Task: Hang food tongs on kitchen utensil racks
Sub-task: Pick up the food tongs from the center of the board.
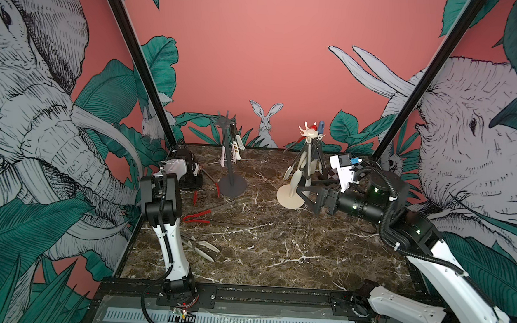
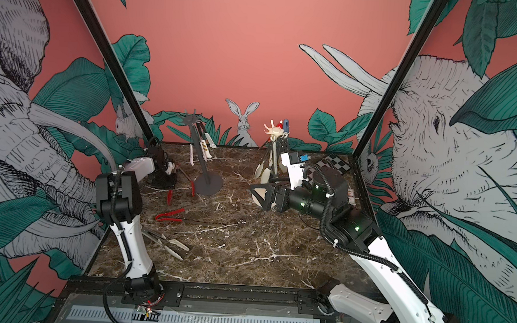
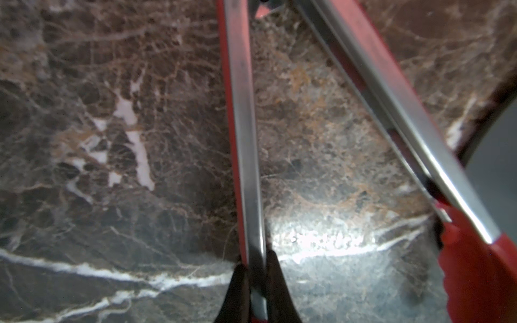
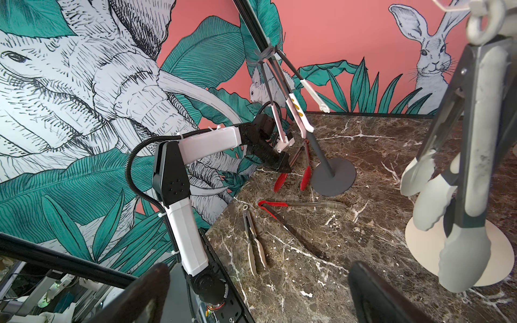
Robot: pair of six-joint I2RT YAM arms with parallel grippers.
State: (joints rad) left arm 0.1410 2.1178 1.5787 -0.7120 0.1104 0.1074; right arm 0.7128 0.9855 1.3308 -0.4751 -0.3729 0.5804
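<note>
Left fingers (image 3: 236, 296) clench one metal arm of the red-tipped tongs (image 3: 243, 139), tips seemingly touching the worktop (image 1: 277, 245) just beside the dark grey rack (image 1: 233, 186); right fingers (image 4: 372, 296) spread empty, well apart from it.

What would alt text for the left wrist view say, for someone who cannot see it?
The left gripper is closed on one metal arm of the red-tipped tongs, over a brown marble table. The other arm slants away to its red tip.
</note>
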